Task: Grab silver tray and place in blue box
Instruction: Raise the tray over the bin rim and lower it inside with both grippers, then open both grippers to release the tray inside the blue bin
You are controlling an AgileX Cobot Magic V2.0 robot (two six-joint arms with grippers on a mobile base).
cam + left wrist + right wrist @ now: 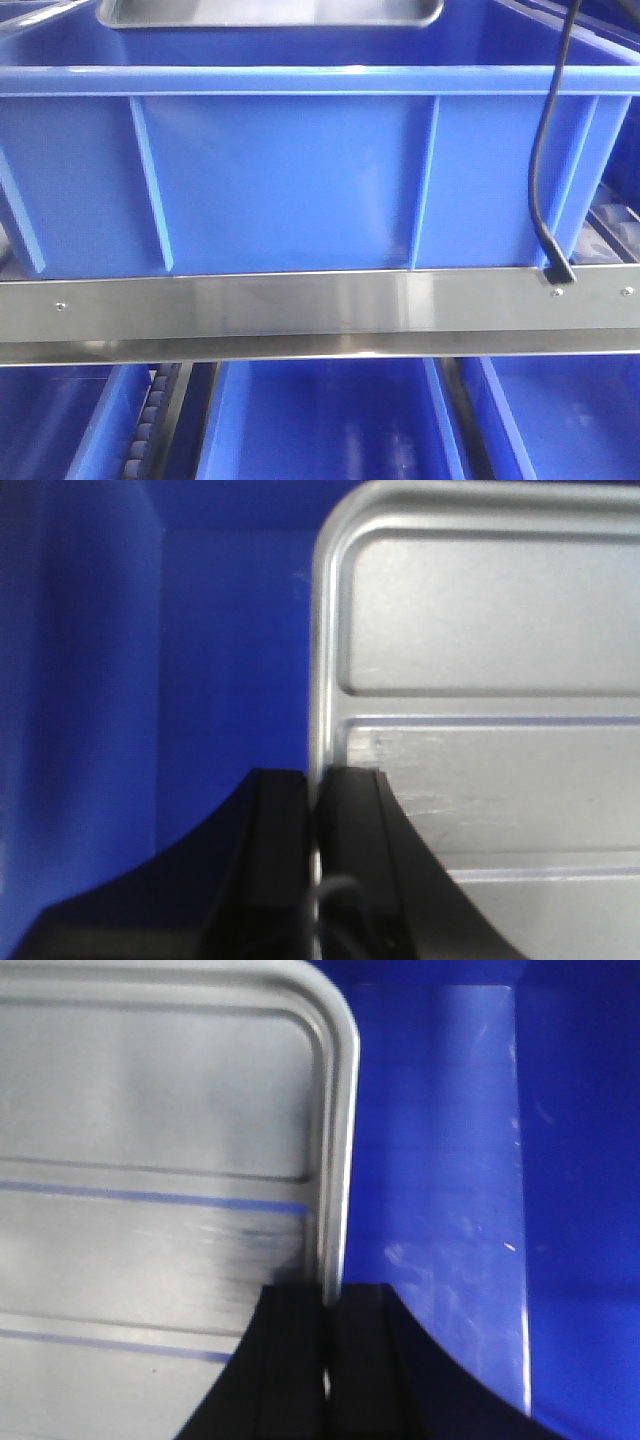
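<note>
Wrist views: both grippers, left (318, 800) and right (328, 1310), are pinching the silver tray (480, 660) rims inside the blue box (300, 170); releasing is remaining.

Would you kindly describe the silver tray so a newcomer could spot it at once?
Find the big blue box on the steel rail. The tray hangs over its open top, each side rim pinched by black jaws. It is the only shiny metal pan, with rounded corners and raised ridges.
</note>
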